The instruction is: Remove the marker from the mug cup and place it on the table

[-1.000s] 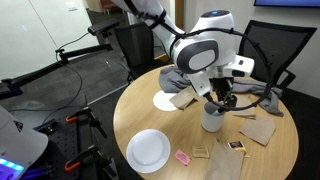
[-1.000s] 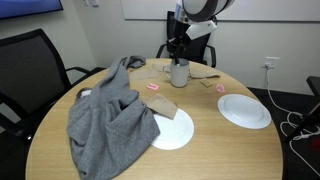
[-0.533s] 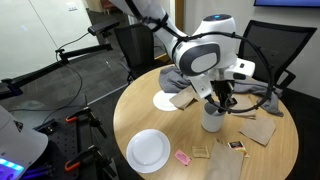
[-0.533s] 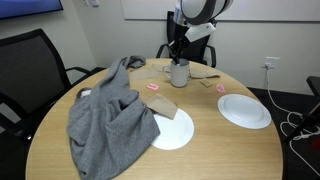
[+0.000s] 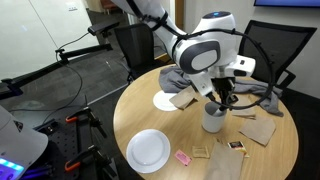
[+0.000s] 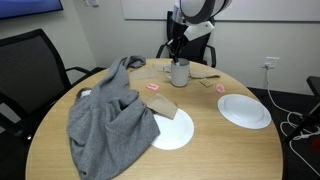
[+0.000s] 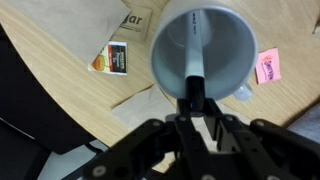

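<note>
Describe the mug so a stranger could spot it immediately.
On the round wooden table, look directly under the robot's tool. The mug is the small light cylinder standing upright there; unlike the flat white plates, it is tall and holds a marker.

A crumpled grey cloth (image 6: pixel 108 112) sprawls along one edge of the desk (image 6: pixel 200 160), overlapping a white plate (image 6: pixel 175 131). A second plate (image 6: pixel 245 110) sits alone near the opposite edge. A pink packet (image 5: pixel 183 157) and a brown napkin (image 5: pixel 258 130) lie nearby. A black chair (image 6: pixel 30 60) stands beside the desk.
</note>
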Available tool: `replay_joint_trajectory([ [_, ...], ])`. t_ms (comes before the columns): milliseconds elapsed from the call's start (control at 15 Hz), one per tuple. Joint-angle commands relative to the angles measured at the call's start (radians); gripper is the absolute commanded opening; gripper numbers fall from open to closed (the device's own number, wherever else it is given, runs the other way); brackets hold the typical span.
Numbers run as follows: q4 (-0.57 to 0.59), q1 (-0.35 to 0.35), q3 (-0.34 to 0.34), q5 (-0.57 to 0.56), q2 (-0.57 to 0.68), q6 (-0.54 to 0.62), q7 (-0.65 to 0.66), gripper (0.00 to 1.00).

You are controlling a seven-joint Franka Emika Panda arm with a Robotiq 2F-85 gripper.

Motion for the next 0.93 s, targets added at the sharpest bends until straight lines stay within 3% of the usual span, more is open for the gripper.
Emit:
replay_joint_trajectory([
  [0,-0.094,0.025,-0.010,-0.018,-0.099,0.051,0.007,0.06],
  [467,-0.308,0.037,-0.003,-0.031,-0.343,0.172,-0.033,0.06],
  [867,-0.486,0.024,0.021,-0.104,-0.607,0.132,-0.139,0.06],
])
